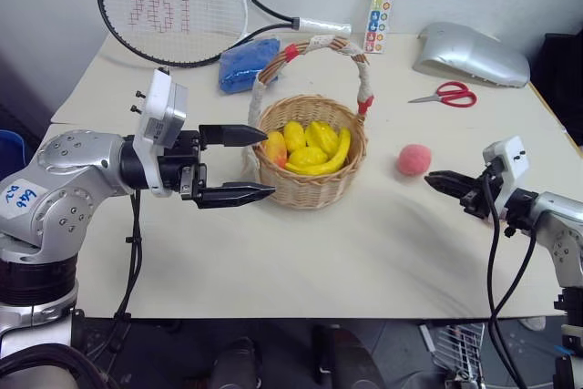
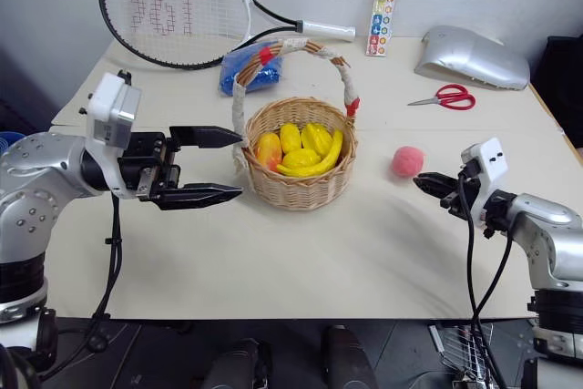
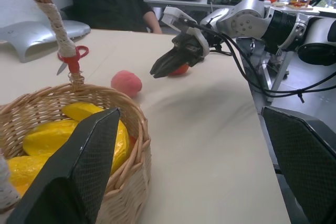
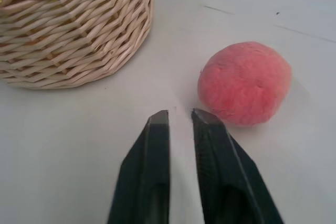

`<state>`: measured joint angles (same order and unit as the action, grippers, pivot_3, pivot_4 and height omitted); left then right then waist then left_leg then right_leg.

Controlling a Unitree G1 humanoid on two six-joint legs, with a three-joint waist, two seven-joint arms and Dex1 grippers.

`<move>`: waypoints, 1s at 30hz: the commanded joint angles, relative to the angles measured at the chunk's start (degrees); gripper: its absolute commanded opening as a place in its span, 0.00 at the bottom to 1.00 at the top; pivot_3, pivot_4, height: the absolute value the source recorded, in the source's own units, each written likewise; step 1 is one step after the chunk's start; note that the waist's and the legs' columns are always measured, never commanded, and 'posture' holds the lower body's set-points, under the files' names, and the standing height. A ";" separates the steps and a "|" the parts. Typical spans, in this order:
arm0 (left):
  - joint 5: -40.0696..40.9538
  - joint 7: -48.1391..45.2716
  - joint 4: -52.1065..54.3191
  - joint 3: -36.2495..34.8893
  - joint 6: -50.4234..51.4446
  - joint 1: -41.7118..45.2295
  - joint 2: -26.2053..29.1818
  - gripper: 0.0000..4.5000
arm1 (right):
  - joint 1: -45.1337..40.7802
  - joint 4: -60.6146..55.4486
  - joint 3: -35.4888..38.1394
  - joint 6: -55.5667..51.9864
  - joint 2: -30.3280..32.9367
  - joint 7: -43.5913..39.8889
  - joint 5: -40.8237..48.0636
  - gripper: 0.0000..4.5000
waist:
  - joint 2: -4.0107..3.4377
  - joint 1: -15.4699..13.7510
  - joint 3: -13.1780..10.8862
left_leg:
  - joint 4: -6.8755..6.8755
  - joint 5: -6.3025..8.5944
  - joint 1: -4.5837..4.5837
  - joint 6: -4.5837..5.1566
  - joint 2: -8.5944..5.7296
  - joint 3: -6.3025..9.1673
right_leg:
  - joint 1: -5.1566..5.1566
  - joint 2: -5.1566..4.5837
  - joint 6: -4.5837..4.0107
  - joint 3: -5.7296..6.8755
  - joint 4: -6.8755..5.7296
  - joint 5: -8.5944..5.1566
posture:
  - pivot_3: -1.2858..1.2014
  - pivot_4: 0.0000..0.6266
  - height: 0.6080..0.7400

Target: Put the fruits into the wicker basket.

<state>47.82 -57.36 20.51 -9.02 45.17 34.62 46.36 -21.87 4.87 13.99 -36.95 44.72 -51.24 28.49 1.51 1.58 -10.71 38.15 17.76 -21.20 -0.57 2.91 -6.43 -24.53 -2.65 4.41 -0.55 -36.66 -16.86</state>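
The wicker basket [image 1: 310, 190] stands mid-table and holds a yellow banana [image 1: 335, 156], other yellow fruits and a red-and-yellow fruit [image 1: 275, 146]. A pink peach-like fruit [image 1: 414, 159] lies on the table to the right of the basket. My left gripper [image 1: 266, 163] is open and level just left of the basket, with nothing between its fingers. My right gripper [image 1: 433, 178] points at the peach [image 4: 244, 82] from the right and stops just short of it. Its fingers [image 4: 157, 124] are nearly together and hold nothing.
At the back of the table lie a tennis racket [image 1: 173, 2], a blue bag [image 1: 246, 63], red scissors [image 1: 448, 94], a silver shell [image 1: 469, 54] and a sticker strip [image 1: 383, 6]. A person in black [image 3: 110, 1] sits beyond the table's right side.
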 commanded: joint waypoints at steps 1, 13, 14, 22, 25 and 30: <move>0.95 0.37 1.52 -1.47 -0.53 0.34 0.62 1.00 | -4.49 0.62 0.46 0.57 -1.26 2.54 -0.08 0.48 | 0.00 0.02 0.00 | 0.00 0.00 0.00 0.00 0.00 0.00 | 0.00 0.00 0.00 0.00 0.00 0.00 | 0.52 0.24 1.00; 1.00 1.19 1.59 -1.30 -0.65 1.15 0.65 1.00 | -9.65 6.92 -3.40 1.28 -3.51 6.28 -5.21 1.00 | 0.00 0.07 0.00 | -0.07 0.00 -0.04 -0.03 0.00 -0.02 | -0.07 0.01 -0.04 0.02 0.03 -0.02 | 0.52 0.24 1.00; 1.00 1.21 1.46 -1.32 -0.66 1.31 0.65 1.00 | -9.43 7.67 -4.08 1.72 -3.75 6.61 -6.12 1.00 | 0.00 0.07 0.00 | -0.06 0.00 -0.04 -0.02 0.01 -0.02 | -0.07 0.01 -0.04 0.02 0.02 -0.02 | 0.52 0.24 1.00; 0.88 1.38 0.91 -0.86 -0.81 2.21 0.19 1.00 | -12.95 17.58 -6.80 9.16 -6.42 8.94 -11.90 1.00 | 0.00 0.40 0.00 | -0.05 0.00 0.02 -0.03 -0.03 -0.05 | -0.04 0.06 -0.04 0.00 -0.01 -0.02 | 0.52 0.24 1.00; 0.72 1.42 0.42 -0.57 -0.88 2.99 0.01 1.00 | -15.08 22.52 -7.59 12.40 -7.51 10.52 -14.34 1.00 | 0.00 0.58 0.00 | -0.05 0.00 0.03 -0.05 -0.01 -0.06 | -0.05 0.07 -0.04 0.00 -0.01 -0.02 | 0.52 0.24 1.00; 0.76 1.35 -0.09 -0.70 -0.85 3.45 -0.03 1.00 | -17.78 26.97 -7.34 15.62 -9.20 11.65 -15.99 1.00 | -0.02 0.57 -0.01 | -0.08 -0.01 -0.02 -0.06 -0.01 -0.09 | -0.12 0.06 -0.04 -0.02 -0.04 -0.02 | 0.52 0.24 1.00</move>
<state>48.03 -55.95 19.74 -8.90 45.09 37.44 46.15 -37.78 32.12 5.41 -23.48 34.85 -40.36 13.02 1.49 2.15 -10.72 38.07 17.75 -21.22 -0.63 2.91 -6.54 -24.67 -2.62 4.37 -0.59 -36.71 -16.88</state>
